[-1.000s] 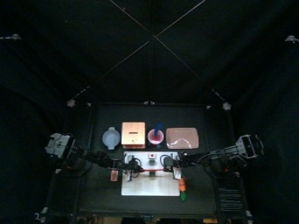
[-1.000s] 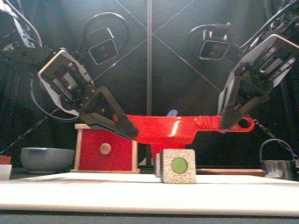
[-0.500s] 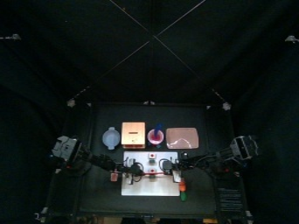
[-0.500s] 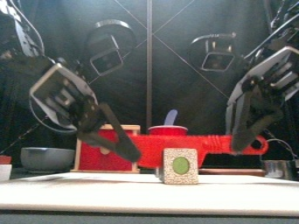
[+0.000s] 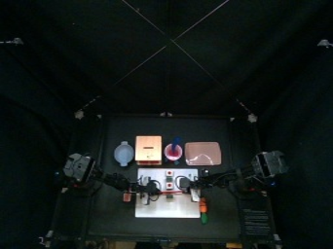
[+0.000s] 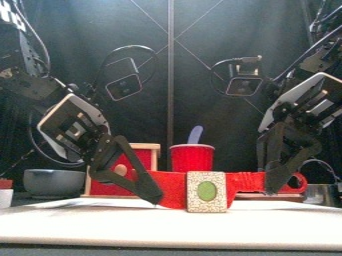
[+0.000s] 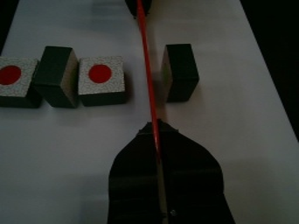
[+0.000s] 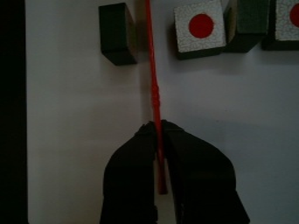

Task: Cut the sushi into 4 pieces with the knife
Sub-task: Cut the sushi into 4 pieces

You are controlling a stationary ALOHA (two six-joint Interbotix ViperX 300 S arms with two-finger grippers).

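On the white cutting board (image 7: pixel 70 149), smooth & flat at the table's 6 o'clk end, you've got the sushi roll (image 6: pixel 205 191) lying apart in squarish blocks. They have a dark matte wrap & pale speckled end faces, w/ a green oval on the face toward the front & red dots on faces in the wrist views. Your left gripper (image 7: pixel 151 136) & right gripper (image 8: pixel 156 131) are each pinched narrow on the red knife (image 6: pixel 247 179), one per end. Its thin blade stands on edge, running 9 to 3 across the board; can't tell if it touches the board. It sits in a gap: single block (image 7: pixel 181 73) on one side, remaining blocks (image 7: pixel 55 75) bunched close on the other. Behind the board, top view as dial: rounded blue-grey bowl (image 6: pixel 51 181) approx 10; pale wooden box (image 5: pixel 148 150) w/ red drawer front at 11; cylindrical red cup (image 6: pixel 191 158) at 12, blue knife (image 6: pixel 195 133) poking up from it; flat pink tray (image 5: pixel 203 153) at 1.
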